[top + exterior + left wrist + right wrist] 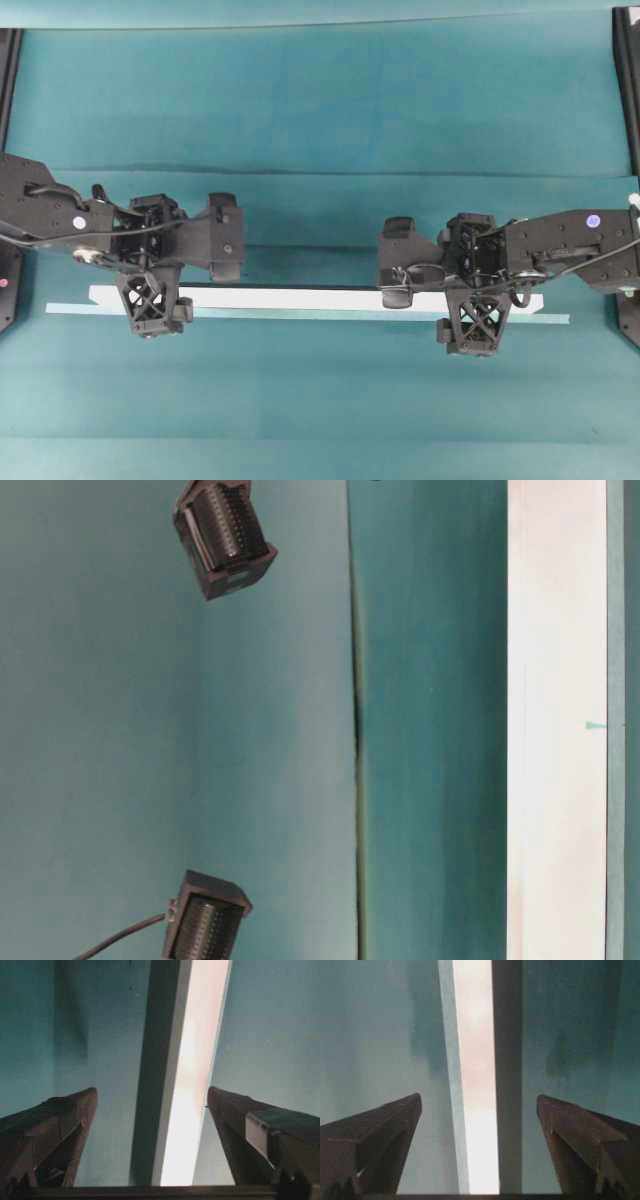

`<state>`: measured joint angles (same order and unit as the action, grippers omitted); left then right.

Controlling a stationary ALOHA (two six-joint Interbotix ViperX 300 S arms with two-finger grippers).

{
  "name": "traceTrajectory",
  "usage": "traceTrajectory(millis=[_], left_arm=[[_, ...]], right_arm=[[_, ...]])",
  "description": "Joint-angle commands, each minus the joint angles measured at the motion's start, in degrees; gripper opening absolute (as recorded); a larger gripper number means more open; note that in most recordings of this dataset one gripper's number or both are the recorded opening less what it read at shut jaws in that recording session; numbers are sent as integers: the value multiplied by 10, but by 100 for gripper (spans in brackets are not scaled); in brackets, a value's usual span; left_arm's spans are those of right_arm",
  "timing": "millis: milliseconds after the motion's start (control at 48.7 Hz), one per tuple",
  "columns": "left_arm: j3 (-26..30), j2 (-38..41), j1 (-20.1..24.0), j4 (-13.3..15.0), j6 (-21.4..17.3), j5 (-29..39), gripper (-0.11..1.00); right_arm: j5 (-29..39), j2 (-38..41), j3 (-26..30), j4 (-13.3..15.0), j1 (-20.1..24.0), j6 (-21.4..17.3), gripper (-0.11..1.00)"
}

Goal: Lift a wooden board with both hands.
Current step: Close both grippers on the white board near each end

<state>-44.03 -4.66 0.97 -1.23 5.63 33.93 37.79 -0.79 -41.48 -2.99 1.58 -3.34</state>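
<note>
The wooden board (300, 298) is a long white plank with a dark far edge, lying across the teal table; it also shows in the table-level view (555, 730). My left gripper (150, 290) stands over its left part and my right gripper (478, 302) over its right part. The left wrist view has the board (200, 1060) running between the open left gripper (151, 1092), nearer the right finger (225, 1110), with gaps on both sides. The board (477, 1035) also passes between the wide-open right gripper (479, 1097), touching neither finger. Nothing is held.
A thinner pale-teal strip (250, 314) lies along the board's near edge and sticks out past both ends; it also shows beside the board (451, 1060). Two black ribbed boxes (225, 540) (210, 920) show in the table-level view. A fold (320, 172) crosses the teal cloth behind the arms.
</note>
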Motion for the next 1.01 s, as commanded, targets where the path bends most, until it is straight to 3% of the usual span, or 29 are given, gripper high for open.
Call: traceTrajectory(millis=[0, 411, 985], left_arm=[[3, 0, -6, -1, 2, -3, 98], [-8, 6, -30, -1, 40, -39, 98], [-20, 5, -27, -1, 33, -41, 98]], right_arm=[[-7, 9, 0, -1, 1, -1, 95], [-39, 36, -4, 0, 0, -1, 95], [-52, 38, -8, 3, -17, 3, 95]])
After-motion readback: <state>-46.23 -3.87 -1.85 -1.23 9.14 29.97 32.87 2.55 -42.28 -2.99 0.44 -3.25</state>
